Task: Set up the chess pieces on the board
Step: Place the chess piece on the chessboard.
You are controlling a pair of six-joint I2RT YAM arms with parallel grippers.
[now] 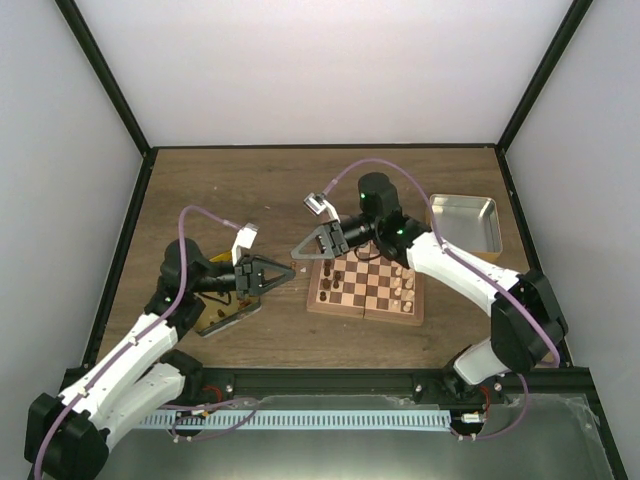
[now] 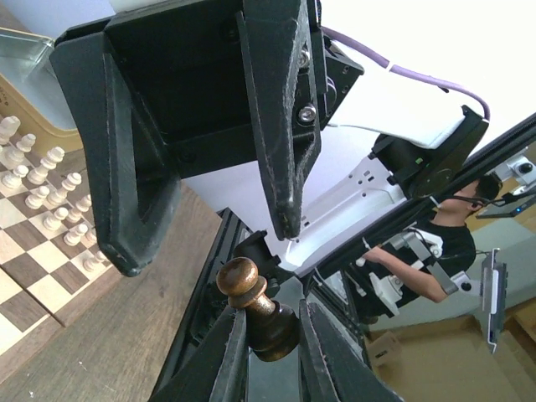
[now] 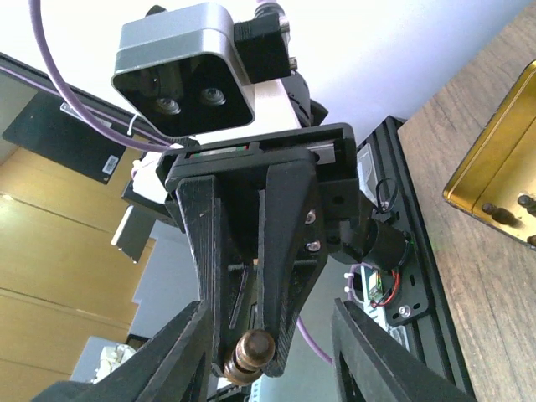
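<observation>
My left gripper (image 1: 288, 271) is shut on a dark brown pawn (image 2: 260, 311), gripping its base between the fingertips in the left wrist view, head pointing out. My right gripper (image 1: 298, 253) is open and faces it tip to tip, just left of the board (image 1: 366, 312). In the right wrist view my right gripper (image 3: 270, 308) stands wide apart on either side of the pawn's head (image 3: 254, 350), not touching it. Cream pieces (image 2: 52, 191) stand in rows on the board (image 2: 33, 280). Dark pieces stand on the board's left side (image 1: 328, 281).
A gold tin (image 1: 222, 316) with dark pieces lies under my left arm; it also shows in the right wrist view (image 3: 490, 163). A silver tin (image 1: 466, 222) sits right of the board at the back. Black frame rails run along the table's edges.
</observation>
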